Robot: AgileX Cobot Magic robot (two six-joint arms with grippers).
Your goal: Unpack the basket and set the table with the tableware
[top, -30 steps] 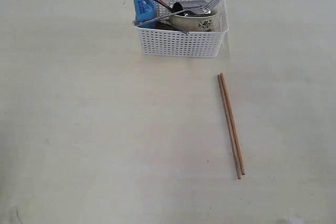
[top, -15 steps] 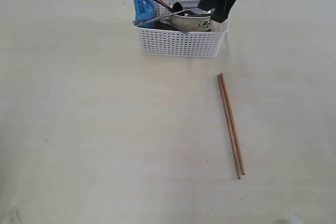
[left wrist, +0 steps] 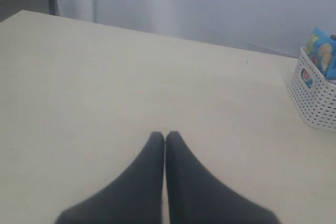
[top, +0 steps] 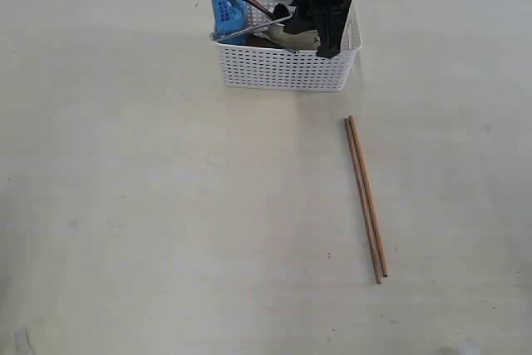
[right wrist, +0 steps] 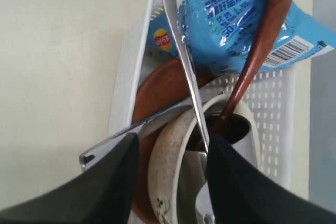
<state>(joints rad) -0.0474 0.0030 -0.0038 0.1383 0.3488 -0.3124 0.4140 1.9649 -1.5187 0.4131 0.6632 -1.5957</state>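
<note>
White lattice basket (top: 283, 72), blue snack packet (top: 226, 4), brown chopsticks (top: 366, 197) — pale cream table (top: 166, 205), red-brown spoon (right wrist: 260, 56), brown plate (right wrist: 157, 90)

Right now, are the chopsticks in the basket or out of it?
Out: the chopsticks lie flat on the table, side by side, apart from the basket.

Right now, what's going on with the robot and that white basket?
The right gripper is coming down above the white lattice plastic basket, jaws part open over the cream floral bowl and a steel cutlery handle, nothing gripped yet. The brown wooden chopsticks lie on the pale tabletop. The red-brown wooden spoon and blue snack packet are in the basket. The left gripper is shut, empty, above bare table.
</note>
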